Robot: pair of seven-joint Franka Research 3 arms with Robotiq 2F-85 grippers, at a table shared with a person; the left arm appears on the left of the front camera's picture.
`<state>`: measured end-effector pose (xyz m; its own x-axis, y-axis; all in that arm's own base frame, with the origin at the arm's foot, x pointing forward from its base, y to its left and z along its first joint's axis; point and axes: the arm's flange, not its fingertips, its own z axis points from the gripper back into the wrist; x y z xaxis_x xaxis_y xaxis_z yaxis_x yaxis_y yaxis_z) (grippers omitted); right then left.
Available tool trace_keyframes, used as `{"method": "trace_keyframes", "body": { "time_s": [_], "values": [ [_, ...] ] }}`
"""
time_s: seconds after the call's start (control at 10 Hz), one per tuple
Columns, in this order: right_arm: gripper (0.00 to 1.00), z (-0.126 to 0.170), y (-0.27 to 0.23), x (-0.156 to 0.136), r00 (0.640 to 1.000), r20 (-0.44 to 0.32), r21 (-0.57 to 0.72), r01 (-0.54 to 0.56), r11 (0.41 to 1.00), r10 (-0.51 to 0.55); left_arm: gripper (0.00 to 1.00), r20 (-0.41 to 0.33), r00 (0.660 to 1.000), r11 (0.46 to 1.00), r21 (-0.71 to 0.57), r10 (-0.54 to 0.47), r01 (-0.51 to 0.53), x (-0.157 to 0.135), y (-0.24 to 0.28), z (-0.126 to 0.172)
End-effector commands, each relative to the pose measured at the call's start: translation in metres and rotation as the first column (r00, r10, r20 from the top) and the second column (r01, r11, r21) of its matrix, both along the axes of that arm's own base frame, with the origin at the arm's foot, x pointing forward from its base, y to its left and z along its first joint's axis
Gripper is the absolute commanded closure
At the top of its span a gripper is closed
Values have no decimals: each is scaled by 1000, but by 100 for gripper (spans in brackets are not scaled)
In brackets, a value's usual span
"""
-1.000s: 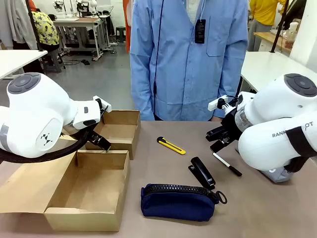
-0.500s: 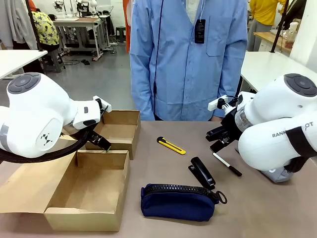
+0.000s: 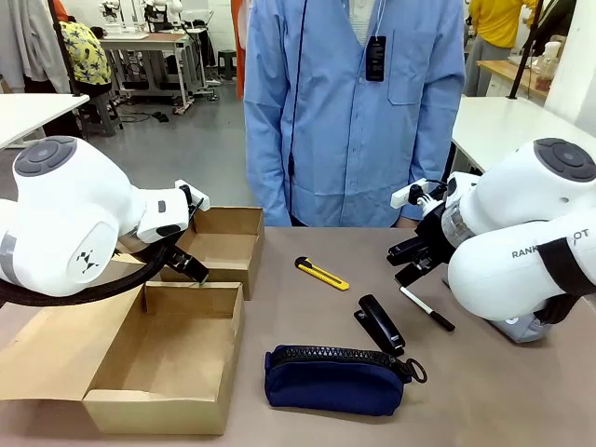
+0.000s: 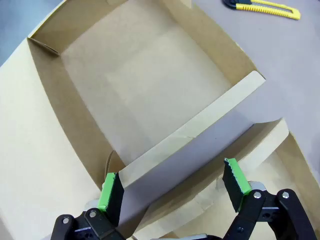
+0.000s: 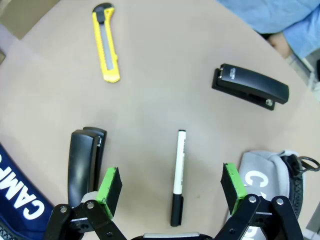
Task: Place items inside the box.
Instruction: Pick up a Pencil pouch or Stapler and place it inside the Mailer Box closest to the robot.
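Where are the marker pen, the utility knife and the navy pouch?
marker pen [image 5: 177,170]: right wrist view, middle of white barrel.
utility knife [image 3: 325,275]: front view, middle of yellow body.
navy pouch [image 3: 331,384]: front view, centre of fabric side.

The box [image 3: 158,410], plain brown cardboard, stands open at the near left of the surface, its wide lid flap [image 3: 47,358] folded out to the left. The navy blue zip pouch [image 3: 332,379] lies lengthwise just right of it, zip uppermost. Near the pouch's right end lies the black stapler [image 3: 380,324], angled. The yellow-and-black utility knife [image 3: 322,273] lies flat farther back, and the black-and-white marker pen [image 3: 427,308] lies right of the stapler
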<state>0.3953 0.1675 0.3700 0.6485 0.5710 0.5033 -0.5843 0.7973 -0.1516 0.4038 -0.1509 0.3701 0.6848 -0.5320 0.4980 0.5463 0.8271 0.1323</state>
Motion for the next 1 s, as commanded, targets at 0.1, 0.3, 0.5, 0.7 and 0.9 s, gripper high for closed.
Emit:
{"method": "trace_keyframes", "body": {
  "time_s": [0.1,0.3,0.5,0.7,0.9],
  "values": [
    [0,0,0,0,1000,0,0,0,1000,0,0,0,1000,1000,0,0,0,0,0,0],
    [0,44,-9,2,997,-80,13,-2,1000,3,0,-23,998,997,-59,-52,50,-9,3,34],
    [0,134,-53,-14,966,-212,117,172,978,-145,0,-203,979,976,-212,-6,-38,-42,29,134],
    [0,190,-129,-45,936,-301,304,275,912,-182,0,-253,967,936,-343,-7,-83,-65,93,191],
    [0,203,-251,-77,878,-380,504,459,732,-289,0,-368,927,781,-601,-79,-172,-58,208,210]
  ]
}}
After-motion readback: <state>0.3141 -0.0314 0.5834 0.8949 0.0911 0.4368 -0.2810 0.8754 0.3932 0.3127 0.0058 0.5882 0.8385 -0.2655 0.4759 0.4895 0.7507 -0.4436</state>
